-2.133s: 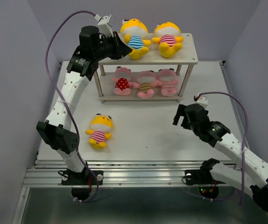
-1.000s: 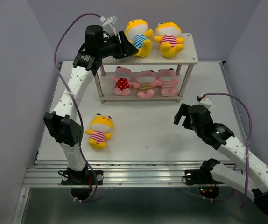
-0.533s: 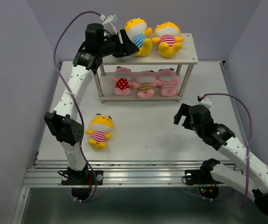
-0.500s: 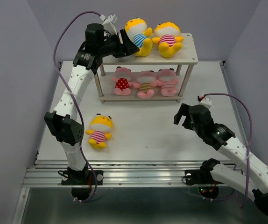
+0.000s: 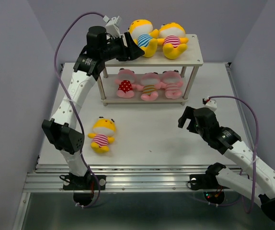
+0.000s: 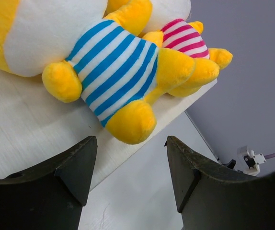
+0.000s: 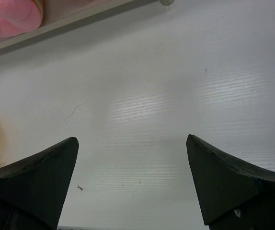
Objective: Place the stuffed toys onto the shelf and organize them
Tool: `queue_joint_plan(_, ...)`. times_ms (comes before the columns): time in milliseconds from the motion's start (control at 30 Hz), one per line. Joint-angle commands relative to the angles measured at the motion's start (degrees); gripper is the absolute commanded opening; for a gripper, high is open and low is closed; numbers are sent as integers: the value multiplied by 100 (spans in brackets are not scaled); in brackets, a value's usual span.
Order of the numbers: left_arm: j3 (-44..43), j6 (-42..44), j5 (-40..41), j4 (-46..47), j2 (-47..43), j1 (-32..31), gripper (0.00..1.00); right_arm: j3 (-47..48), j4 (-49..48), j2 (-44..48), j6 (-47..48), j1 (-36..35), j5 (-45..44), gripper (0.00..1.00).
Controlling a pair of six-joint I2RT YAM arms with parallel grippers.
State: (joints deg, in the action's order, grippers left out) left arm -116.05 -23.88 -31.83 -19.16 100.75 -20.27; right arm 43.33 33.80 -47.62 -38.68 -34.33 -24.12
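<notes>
Shelf (image 5: 195, 55) on white table (image 5: 166, 141) (lilac walls (image 5: 13, 57)).

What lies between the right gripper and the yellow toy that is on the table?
Only bare table, as the top view shows; the right gripper and the yellow toy stand apart.

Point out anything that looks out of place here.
One yellow plush doll in a pink-striped shirt lies on the white table, apart from the two-tier pale wood shelf that holds the rest.
</notes>
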Motion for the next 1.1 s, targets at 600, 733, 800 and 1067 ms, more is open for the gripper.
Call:
queue_joint_plan(600,-559,560,1944,-220,-3,-636,54,26,-357,33,-52,-13,-75,100)
queue_joint_plan(733,-691,621,1953,-334,85,-653,24,17,-357,51,-61,-13,-67,100)
queue_joint_plan(800,-682,700,1953,-343,76,-662,15,26,-348,42,-61,-13,-67,100)
queue_joint_plan(1067,-647,1559,1339,-387,-117,-653,0,35,-348,-2,-70,-13,-49,100)
